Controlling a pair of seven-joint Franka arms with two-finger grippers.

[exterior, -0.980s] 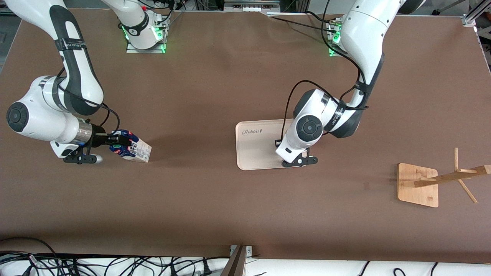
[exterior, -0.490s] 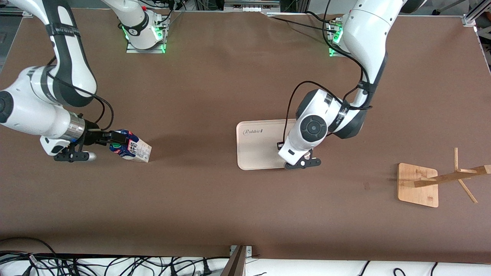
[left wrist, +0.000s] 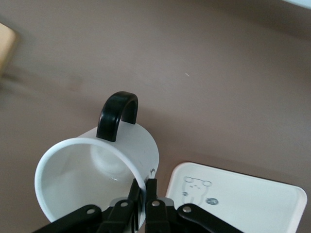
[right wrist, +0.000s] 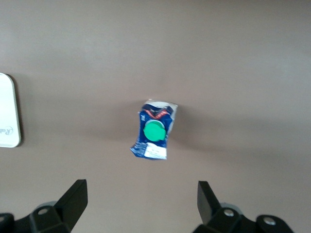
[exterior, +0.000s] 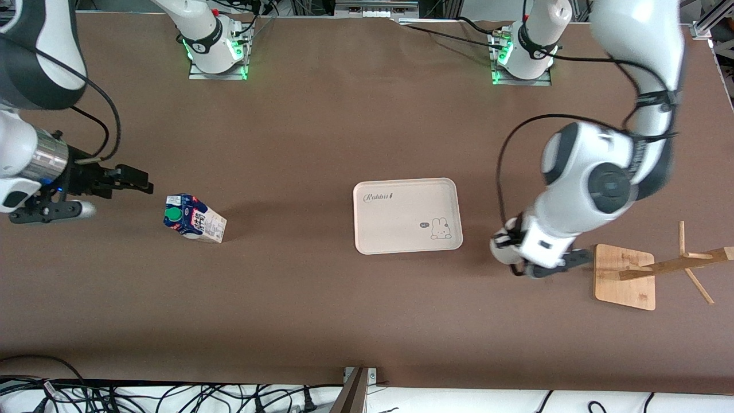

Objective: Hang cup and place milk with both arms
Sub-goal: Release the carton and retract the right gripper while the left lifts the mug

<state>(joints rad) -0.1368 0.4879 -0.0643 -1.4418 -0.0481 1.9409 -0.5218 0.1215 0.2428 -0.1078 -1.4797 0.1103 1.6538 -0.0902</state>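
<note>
Front: I see the tray (exterior: 407,215) mid-table w/ rabbit print, wooden rack (exterior: 625,276) toward the left arm's end, milk (exterior: 194,218) upright on the table toward the right arm's end, nothing crowding it. Vs a sec ago, the left arm has swung off the tray; left gripper (exterior: 519,265) now sits over bare table between tray and rack base, carrying the cup (exterior: 502,248). Right gripper (exterior: 143,184) has let go of the milk and backed off, jaws wide, empty. Left wrist: fingers (left wrist: 153,194) pinched tight on the cup (left wrist: 92,179) rim, black handle up, tray (left wrist: 252,201) below. Right wrist: fingers (right wrist: 73,199) spread wide, milk (right wrist: 154,131) well apart, tray (right wrist: 7,111) corner at the edge.
</note>
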